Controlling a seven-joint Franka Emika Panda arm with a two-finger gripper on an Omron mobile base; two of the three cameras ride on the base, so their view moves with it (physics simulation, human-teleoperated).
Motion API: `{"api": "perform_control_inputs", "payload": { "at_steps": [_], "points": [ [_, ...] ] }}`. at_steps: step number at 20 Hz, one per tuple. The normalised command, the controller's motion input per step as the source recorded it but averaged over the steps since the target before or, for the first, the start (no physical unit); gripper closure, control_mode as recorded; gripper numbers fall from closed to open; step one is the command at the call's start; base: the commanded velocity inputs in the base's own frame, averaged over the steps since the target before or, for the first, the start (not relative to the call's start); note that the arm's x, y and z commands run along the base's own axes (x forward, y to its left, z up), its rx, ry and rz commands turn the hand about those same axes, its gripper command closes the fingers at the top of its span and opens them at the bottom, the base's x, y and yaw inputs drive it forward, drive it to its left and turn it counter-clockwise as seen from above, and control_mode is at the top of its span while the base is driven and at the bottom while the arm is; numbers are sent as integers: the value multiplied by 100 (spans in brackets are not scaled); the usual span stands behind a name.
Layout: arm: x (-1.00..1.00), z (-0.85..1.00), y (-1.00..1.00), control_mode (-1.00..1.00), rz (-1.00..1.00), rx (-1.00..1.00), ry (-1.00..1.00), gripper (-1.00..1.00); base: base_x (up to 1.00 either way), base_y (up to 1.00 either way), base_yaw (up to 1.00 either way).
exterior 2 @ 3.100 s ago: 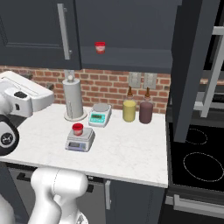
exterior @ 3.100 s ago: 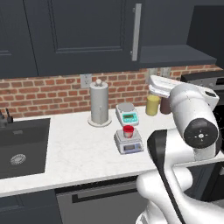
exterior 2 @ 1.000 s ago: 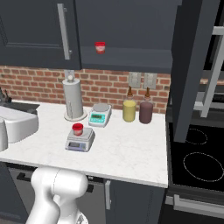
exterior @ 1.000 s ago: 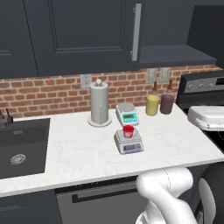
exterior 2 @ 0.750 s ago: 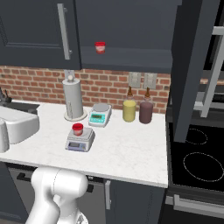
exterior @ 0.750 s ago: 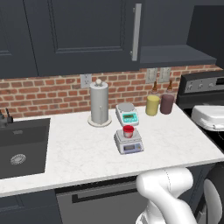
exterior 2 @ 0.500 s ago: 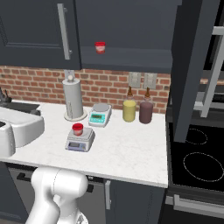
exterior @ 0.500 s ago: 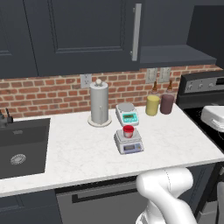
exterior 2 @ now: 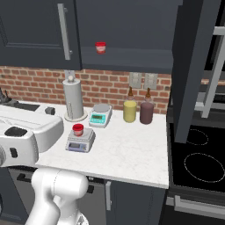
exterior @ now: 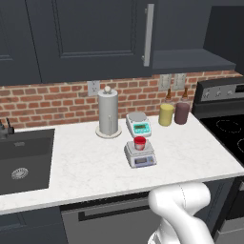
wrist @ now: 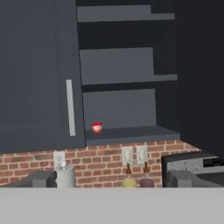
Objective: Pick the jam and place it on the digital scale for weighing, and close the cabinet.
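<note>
My jaws are spread and empty, jam (exterior 2: pixel 78 129) already sits on the digital scale (exterior 2: pixel 80 141) on the table (exterior 2: pixel 132 154), a light, rigid, slick jar best pinched across its sides, while the cabinet (wrist: pixel 127 65) door (exterior 2: pixel 195 66) stands open.

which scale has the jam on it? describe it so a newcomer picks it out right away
On the white counter below the dark cabinet, find the paper towel roll. Two scales sit to its right; the digital scale is the nearer one, with a red jam on it. The other scale has a teal display and bare plate.
</note>
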Motion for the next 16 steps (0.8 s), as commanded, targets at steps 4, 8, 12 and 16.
{"api": "perform_control_inputs", "payload": {
  "at_steps": [4,8,12,16],
  "points": [
    [0,0,0,-100,0,0,-6,-100,0,0,0],
    [-8,-17,0,-100,0,-1,-16,-100,0,0,0],
    [0,-2,3,-100,0,0,-4,-100,0,0,0],
    [0,-2,3,-100,-1,0,-5,-100,0,0,0]
  ]
}}
